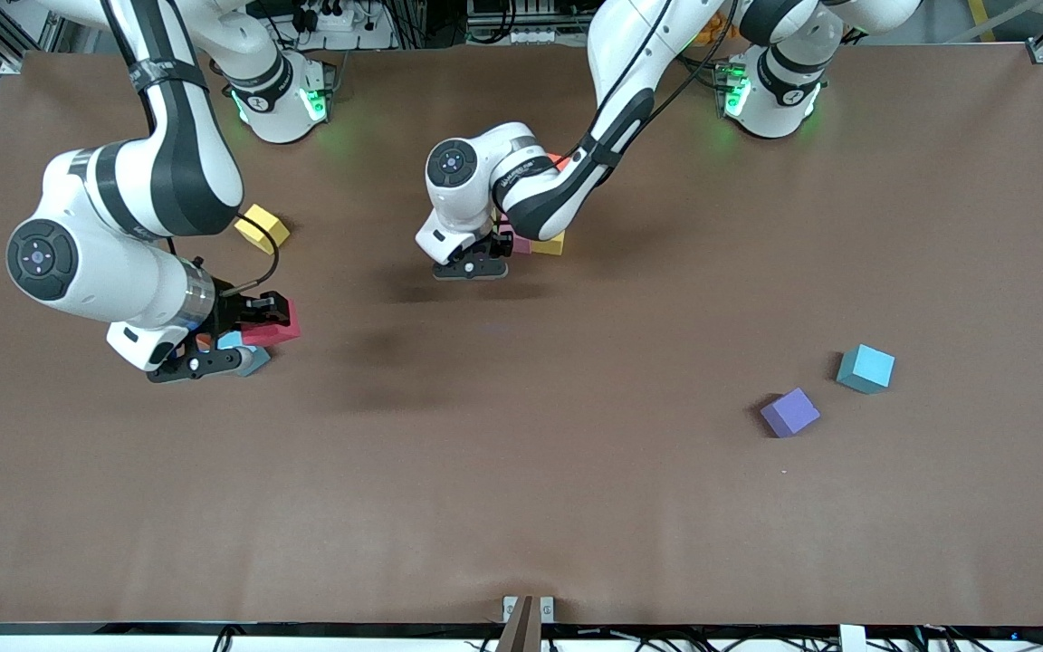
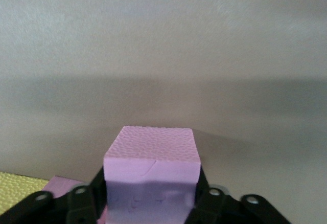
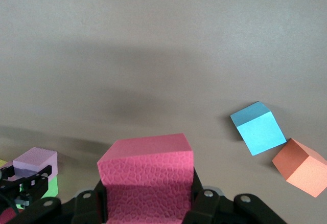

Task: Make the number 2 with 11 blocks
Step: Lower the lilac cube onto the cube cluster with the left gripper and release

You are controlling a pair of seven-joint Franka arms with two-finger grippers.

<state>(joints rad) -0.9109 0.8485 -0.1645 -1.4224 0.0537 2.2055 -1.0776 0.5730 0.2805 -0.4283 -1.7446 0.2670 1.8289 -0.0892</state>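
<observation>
Left hand point(image 1: 472, 264): we see it low over the middle of the surface toward the robot-base edge, its fingers flanking a purple block point(image 2: 152, 172); whether they grip or are letting go we cannot tell.
Number 2: partly built, mostly hidden under the left arm; a yellow block point(image 1: 550, 243) and a pink block point(image 2: 61, 186) show beside the purple one.
Right hand point(image 1: 214, 349): pinching a red block point(image 3: 147, 180), raised near the right arm's end, over a teal block point(image 3: 258, 128) and an orange block point(image 3: 301, 166).
Loose blocks: a yellow cube point(image 1: 262, 228), purple cube point(image 1: 790, 412), teal cube point(image 1: 866, 368).
Technique: we advise seating the purple block flush against its neighbours before lifting straight up.
Markings: none legible.
</observation>
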